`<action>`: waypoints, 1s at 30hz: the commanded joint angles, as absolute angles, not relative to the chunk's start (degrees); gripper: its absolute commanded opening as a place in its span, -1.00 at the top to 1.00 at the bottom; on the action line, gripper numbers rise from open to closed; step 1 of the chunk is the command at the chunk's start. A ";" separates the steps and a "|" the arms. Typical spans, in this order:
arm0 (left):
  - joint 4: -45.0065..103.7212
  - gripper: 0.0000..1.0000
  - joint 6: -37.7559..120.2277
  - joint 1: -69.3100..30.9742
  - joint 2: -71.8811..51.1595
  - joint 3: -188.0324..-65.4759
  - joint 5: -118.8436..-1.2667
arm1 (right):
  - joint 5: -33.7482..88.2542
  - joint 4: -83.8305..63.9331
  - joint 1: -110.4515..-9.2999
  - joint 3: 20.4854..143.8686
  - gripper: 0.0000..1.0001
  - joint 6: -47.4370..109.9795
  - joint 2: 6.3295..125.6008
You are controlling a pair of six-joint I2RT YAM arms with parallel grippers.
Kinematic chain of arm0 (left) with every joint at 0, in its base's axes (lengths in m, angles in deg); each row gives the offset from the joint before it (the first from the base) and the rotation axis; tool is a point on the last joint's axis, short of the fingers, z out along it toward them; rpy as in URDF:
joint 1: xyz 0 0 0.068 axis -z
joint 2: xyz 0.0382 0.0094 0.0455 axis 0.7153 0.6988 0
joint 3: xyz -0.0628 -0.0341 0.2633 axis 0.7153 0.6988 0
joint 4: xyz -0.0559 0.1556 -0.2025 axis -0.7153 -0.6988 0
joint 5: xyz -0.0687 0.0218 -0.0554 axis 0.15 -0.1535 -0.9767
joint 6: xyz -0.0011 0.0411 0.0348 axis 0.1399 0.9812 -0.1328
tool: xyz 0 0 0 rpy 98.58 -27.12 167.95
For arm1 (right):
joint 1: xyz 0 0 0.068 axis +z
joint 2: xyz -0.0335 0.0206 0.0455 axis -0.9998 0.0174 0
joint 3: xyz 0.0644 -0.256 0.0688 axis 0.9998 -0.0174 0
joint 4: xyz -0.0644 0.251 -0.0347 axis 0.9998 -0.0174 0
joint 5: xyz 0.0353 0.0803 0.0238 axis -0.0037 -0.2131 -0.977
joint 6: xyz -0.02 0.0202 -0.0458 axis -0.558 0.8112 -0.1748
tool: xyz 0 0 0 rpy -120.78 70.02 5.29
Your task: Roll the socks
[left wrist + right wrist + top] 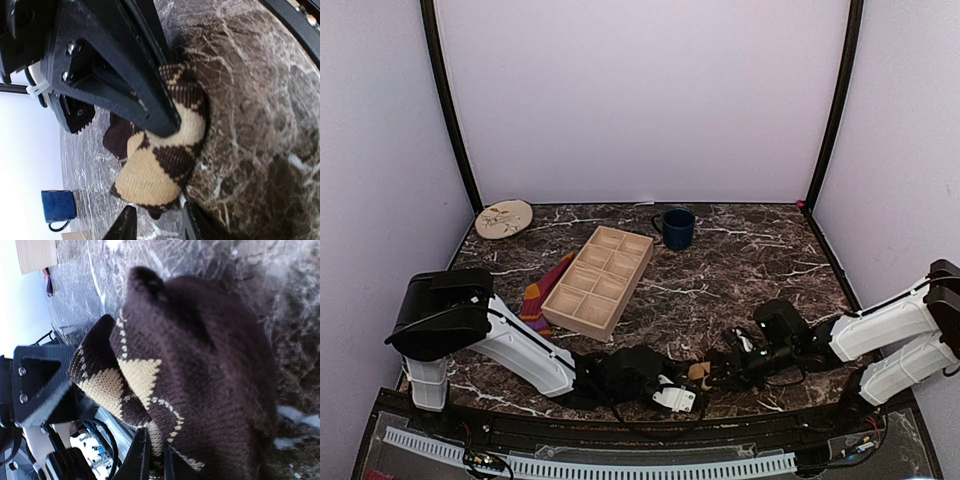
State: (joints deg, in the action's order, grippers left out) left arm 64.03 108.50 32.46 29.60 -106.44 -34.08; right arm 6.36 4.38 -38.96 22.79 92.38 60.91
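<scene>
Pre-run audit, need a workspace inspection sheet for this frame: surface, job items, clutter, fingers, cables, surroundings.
Surface: dark marble table, white veining.
Job's things: argyle sock bunched between both grippers; striped sock lying against the tray's left side, untouched.
Clutter: wooden tray, blue mug, round plate.
Grippers: left gripper fingers open at the sock's end; right gripper fingers shut on its edge.
Cables: black cable looped near the left gripper.
Surroundings: pale walls, black posts.

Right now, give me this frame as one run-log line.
task: roll socks | argyle sock: bunched, near edge | right gripper: shut on it | left gripper: open at its end | striped sock: beside tray, untouched
</scene>
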 commanded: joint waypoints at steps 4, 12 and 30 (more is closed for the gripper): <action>62.05 0.31 109.99 32.54 24.98 -104.68 -35.75 | 4.05 0.32 -39.99 25.27 1.00 88.53 62.12; 55.40 0.30 108.14 32.49 23.24 -106.96 -42.50 | 2.59 -0.32 -40.67 27.40 1.00 86.50 63.93; 56.76 0.27 110.80 31.77 27.54 -111.16 -39.83 | -0.90 -3.48 -40.77 29.62 1.00 82.79 64.94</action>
State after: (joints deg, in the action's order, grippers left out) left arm 57.19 110.31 32.18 26.72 -109.35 -39.96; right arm 0.90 -2.13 -40.43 28.35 84.49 64.94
